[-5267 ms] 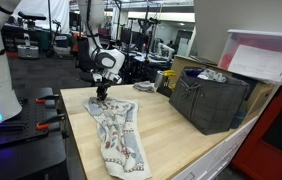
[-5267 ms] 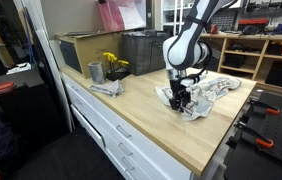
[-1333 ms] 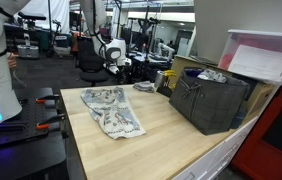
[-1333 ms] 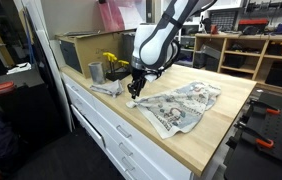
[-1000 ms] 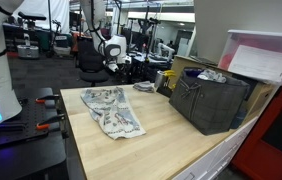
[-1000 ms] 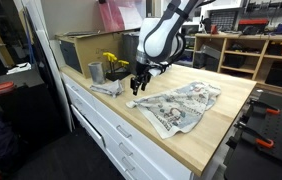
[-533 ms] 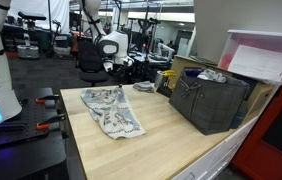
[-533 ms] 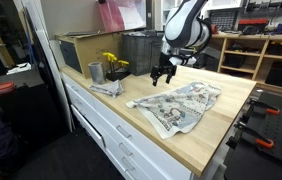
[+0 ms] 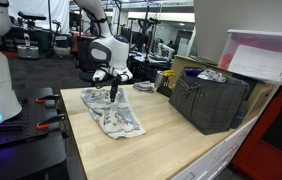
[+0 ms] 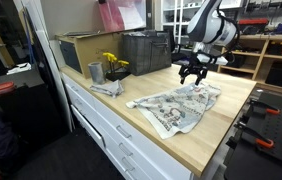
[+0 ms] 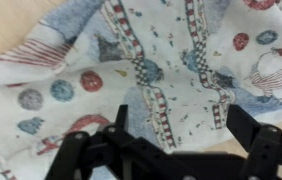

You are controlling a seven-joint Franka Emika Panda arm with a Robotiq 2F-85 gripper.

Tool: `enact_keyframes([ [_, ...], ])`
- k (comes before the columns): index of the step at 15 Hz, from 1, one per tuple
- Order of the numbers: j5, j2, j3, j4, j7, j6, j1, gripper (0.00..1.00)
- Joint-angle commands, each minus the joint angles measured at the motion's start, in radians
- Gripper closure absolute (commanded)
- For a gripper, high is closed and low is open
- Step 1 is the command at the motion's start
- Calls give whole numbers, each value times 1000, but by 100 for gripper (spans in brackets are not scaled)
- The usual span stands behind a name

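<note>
Chg: gripper [image 9: 113, 90] has let go of cloth corner by drawer-side edge and swung across. It now hangs over patterned cloth [image 10: 181, 105]. Jaws fully apart, nothing held. Meaning: cloth freed, lies spread on wooden surface [image 10: 226, 135], lengthwise, slightly rumpled. Wrist view: cloth [image 11: 131, 60] fills frame, fingers [image 11: 116, 118] just above it, contact unclear. Count: 2 cloths, 1 gripper, 1 dark crate [image 9: 209, 100], 1 metal cup [image 10: 95, 72].
</note>
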Motion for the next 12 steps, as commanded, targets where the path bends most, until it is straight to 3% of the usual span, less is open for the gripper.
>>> enact_keyframes([
  [1,97,-47,0,-75,-77,-35,-89,0],
  [5,96,-1,-22,-71,-74,-7,-138,0],
  [6,85,12,-30,-64,-66,6,-140,25],
  [8,66,31,-47,-45,-48,24,-134,32],
  [12,-20,104,-99,8,16,91,-89,65],
])
